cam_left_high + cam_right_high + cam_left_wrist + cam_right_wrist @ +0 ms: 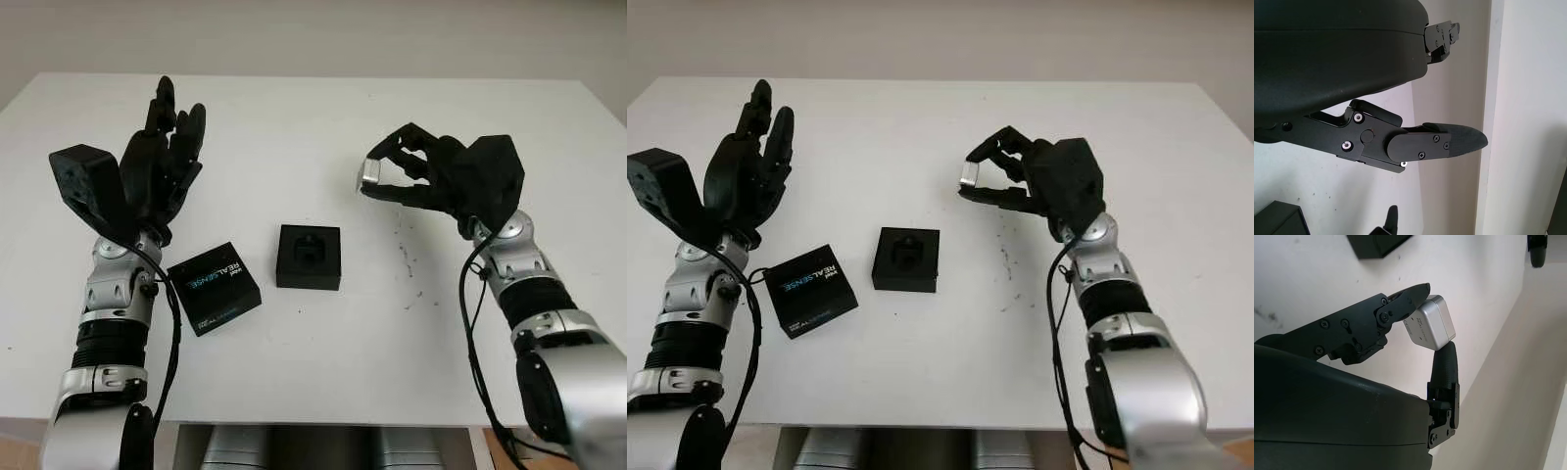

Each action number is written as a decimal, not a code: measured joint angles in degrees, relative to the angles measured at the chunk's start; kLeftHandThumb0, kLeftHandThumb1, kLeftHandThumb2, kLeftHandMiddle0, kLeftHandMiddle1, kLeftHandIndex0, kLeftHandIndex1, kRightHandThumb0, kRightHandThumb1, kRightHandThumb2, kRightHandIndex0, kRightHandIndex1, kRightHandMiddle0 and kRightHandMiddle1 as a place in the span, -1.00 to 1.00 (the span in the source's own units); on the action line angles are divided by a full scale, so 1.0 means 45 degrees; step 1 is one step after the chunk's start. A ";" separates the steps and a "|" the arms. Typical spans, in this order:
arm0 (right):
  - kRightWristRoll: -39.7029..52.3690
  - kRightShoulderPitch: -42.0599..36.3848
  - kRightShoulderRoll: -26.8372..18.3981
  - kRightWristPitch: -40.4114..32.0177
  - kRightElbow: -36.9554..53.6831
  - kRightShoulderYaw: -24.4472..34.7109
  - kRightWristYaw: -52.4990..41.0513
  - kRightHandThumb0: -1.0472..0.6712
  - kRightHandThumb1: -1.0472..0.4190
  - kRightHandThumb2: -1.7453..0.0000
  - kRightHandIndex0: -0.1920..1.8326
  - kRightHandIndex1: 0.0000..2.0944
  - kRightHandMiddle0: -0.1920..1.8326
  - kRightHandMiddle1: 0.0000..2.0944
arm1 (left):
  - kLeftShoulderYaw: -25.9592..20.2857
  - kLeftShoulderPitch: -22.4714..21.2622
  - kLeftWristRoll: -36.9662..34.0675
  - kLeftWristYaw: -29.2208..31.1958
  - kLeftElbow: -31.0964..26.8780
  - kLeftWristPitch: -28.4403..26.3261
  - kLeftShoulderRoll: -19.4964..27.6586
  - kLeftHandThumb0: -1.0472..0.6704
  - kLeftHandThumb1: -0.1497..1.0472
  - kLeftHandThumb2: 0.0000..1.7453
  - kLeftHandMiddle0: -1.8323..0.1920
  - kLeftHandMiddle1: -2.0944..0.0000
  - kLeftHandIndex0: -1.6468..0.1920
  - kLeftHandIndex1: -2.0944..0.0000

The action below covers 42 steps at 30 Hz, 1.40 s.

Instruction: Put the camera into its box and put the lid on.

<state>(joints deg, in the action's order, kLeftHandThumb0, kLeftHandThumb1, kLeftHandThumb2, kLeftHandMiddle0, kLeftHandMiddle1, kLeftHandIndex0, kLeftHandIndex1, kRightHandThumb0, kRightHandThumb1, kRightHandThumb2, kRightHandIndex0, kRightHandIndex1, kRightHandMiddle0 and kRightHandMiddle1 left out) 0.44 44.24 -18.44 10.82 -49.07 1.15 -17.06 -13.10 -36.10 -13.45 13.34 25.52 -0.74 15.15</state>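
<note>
My right hand (384, 176) is raised above the table on the right, shut on a small silver camera (370, 173) pinched between its fingertips; the same camera (1431, 323) is plain in the right wrist view. The open black box (309, 257) sits at the table's middle, below and to the left of that hand. Its lid (215, 287), black with REALSENSE lettering, lies flat to the box's left. My left hand (162, 157) is held up above the table behind the lid, open and holding nothing.
The white table (323, 352) has a few dark specks (409, 264) right of the box. A pale wall rises behind the far edge. A corner of the box (1278, 220) appears in the left wrist view.
</note>
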 measured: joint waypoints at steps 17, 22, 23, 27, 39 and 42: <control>0.1117 -0.2700 0.1420 -0.2859 0.5372 -0.0313 -0.1146 -0.27 -0.80 0.94 -0.59 -0.95 -0.51 0.68 | -0.0087 0.0007 -0.0007 0.0000 -0.0086 -0.0178 0.0065 -0.53 1.00 -0.52 1.00 0.98 1.00 1.00; 0.1246 -0.2897 0.1593 -0.3285 0.5852 -0.0424 -0.1414 -0.27 -0.80 0.94 -0.59 -0.95 -0.53 0.67 | -0.0097 0.0009 -0.0008 0.0000 -0.0094 -0.0179 0.0065 -0.52 1.00 -0.52 1.00 0.97 1.00 0.99; 0.1279 -0.2928 0.1633 -0.3428 0.5979 -0.0462 -0.1457 -0.27 -0.80 0.94 -0.59 -0.95 -0.53 0.68 | -0.0101 0.0010 -0.0008 0.0001 -0.0103 -0.0179 0.0064 -0.52 1.00 -0.52 1.00 0.97 1.00 1.00; 0.1329 -0.3078 0.1770 -0.3908 0.6443 -0.0663 -0.1545 -0.27 -0.80 0.94 -0.60 -0.95 -0.52 0.68 | -0.0111 0.0013 -0.0008 0.0001 -0.0126 -0.0177 0.0064 -0.52 1.00 -0.51 1.00 0.96 1.00 0.99; 0.0753 -0.3446 0.2007 -0.4120 0.6533 -0.1134 -0.1092 -0.26 -0.81 0.94 -0.59 -0.95 -0.53 0.68 | -0.0154 0.0046 -0.0013 0.0009 -0.0150 -0.0193 0.0064 -0.52 1.00 -0.53 1.00 0.98 1.00 1.00; 0.0616 -0.3377 0.2098 -0.3966 0.6279 -0.1157 -0.0948 -0.27 -0.82 0.94 -0.59 -0.95 -0.52 0.68 | -0.0153 0.0135 -0.0014 0.0004 -0.0264 -0.0232 0.0063 -0.53 1.00 -0.52 1.00 0.98 1.00 1.00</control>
<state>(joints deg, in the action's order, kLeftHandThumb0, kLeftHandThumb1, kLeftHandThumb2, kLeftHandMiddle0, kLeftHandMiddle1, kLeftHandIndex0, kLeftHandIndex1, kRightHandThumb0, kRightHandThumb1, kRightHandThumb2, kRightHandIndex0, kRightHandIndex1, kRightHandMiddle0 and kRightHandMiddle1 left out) 3.21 29.04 -9.00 -7.03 -20.82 -4.06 -21.32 -13.79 -35.49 -13.52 13.36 24.33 -1.78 15.43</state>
